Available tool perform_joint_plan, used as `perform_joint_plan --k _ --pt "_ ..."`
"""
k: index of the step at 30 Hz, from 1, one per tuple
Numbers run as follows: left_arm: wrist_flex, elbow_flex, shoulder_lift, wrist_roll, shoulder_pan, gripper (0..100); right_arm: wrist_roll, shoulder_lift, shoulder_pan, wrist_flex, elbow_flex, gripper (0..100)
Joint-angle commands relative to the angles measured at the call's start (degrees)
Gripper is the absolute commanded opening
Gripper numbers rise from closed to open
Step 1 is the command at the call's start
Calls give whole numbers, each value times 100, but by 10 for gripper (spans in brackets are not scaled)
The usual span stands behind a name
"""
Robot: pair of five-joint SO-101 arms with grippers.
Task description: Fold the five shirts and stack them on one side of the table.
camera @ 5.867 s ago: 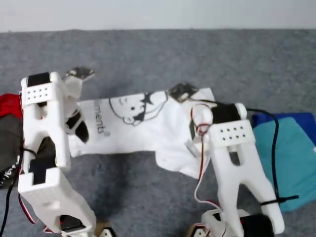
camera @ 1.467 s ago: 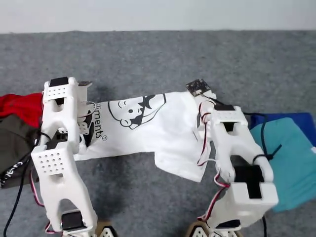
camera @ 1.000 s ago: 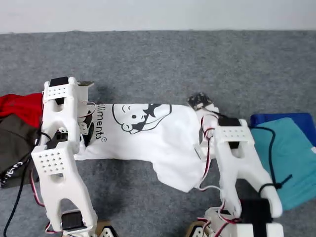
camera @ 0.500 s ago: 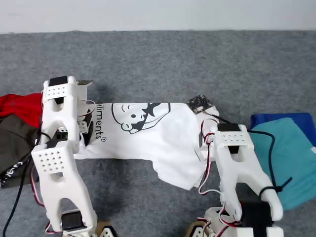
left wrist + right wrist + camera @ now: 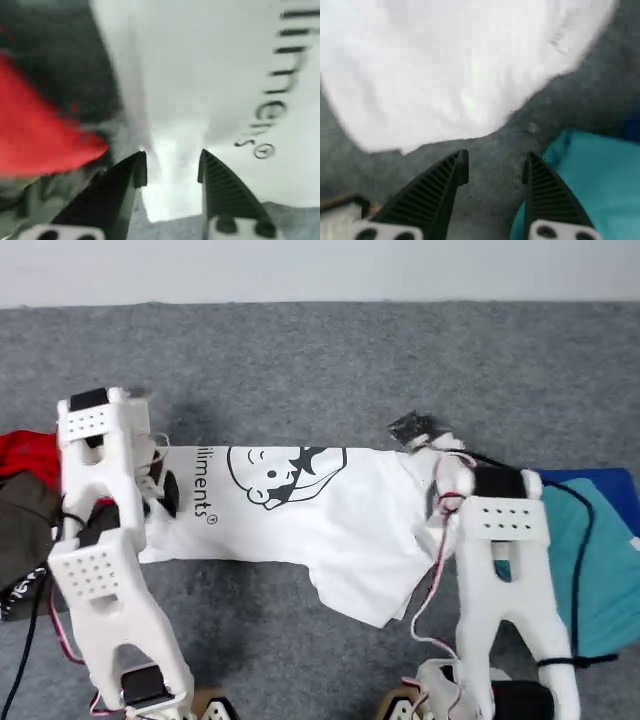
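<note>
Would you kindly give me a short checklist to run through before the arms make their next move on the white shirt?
1. Left gripper open: ok, the white shirt has its edge between the fingers.
2. Right gripper open and empty: ok, above bare table between the white shirt and the teal shirt.
3. White shirt lying flat: not ok, a rumpled flap juts from its near edge.
4. Red shirt clear of the left gripper: cannot tell, it lies close beside.
5. Stack begun: ok, the teal shirt lies on the blue shirt.

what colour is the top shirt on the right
Teal shirt, over a blue shirt; best in the high view.
</note>
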Motion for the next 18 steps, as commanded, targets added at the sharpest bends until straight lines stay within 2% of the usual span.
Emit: perform_joint_plan --k 1,4,6,8,10,13,15,18 --pt "123 -242 -1064 -18 -9 177 993 -171 -611 611 -176 184" --pt "123 -233 -1538 -422 -26 177 1626 -163 -1024 637 158 184" --pt "123 -233 -1811 -563 -35 177 1635 -136 -971 -40 387 184" --pt "123 -233 -2084 -545 -26 175 1160 -75 -611 -1200 475 185" --pt "123 -180 -2444 -536 0 174 360 119 -242 -2334 422 186" --pt "123 -22 -3077 -536 9 174 -580 734 136 -3538 149 186" --pt "123 101 -3543 -536 9 174 -967 1341 286 -3925 -264 187" --pt "123 400 -4202 -536 9 175 -1336 2422 303 -3662 -1248 187"
